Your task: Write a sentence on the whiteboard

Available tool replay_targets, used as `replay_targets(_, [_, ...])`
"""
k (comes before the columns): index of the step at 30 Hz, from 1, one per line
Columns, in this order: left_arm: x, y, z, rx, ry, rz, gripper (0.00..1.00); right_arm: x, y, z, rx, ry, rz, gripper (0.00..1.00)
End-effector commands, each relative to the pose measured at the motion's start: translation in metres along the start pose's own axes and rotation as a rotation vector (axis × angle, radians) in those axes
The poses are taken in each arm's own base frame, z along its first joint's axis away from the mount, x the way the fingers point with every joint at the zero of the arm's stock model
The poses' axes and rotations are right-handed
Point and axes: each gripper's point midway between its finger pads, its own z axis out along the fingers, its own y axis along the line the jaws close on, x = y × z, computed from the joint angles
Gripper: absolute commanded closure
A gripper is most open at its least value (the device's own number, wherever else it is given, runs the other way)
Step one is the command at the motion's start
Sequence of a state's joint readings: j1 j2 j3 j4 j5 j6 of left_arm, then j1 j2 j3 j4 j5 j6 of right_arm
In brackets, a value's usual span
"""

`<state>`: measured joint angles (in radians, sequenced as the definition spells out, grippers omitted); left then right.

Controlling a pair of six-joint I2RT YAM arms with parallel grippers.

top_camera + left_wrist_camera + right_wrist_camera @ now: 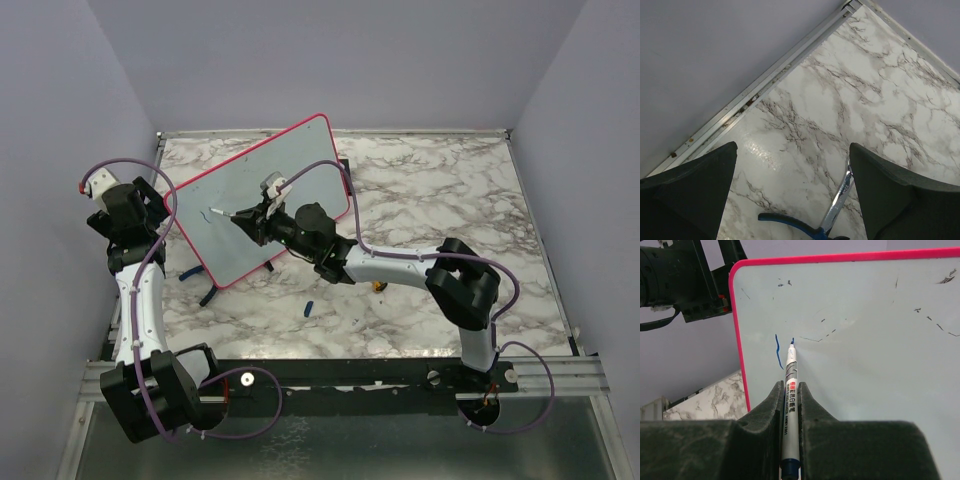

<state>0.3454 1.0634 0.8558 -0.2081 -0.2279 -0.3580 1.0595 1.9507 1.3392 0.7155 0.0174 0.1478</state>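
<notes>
Note the marble-pattern table (450,200) enclosed by plain lavender walls (350,60). You find the whiteboard (240,190) propped tilted at rear left. The right gripper (790,388) is clamped on a marker (791,365), its tip against the board beside a short blue stroke (778,352). The red and black barrel print is too small to read. The left gripper (792,147) has its fingers spread apart, holding nothing.

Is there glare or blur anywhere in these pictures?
Top view: soft, even light, no glare on the pale, red-framed whiteboard. Left wrist view: one bright shiny patch on the marble-patterned table; the dark fingers of the open left gripper look soft-edged. Right wrist view: the white blue-tipped marker is sharp, the right gripper shut on it slightly softer near the lens.
</notes>
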Motion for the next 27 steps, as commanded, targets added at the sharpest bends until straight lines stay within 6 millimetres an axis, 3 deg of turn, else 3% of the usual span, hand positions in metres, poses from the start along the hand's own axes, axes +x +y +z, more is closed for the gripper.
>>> replay_targets(1, [-0.002,-0.002,-0.001,0.021,-0.013,0.004,0.06,0.021,0.003,0.001,-0.006,0.044,0.012,0.99])
replay_targets(27, [-0.002,-0.002,-0.001,0.024,-0.015,0.003,0.06,0.064,0.027,-0.011,-0.089,0.142,0.056,0.99])
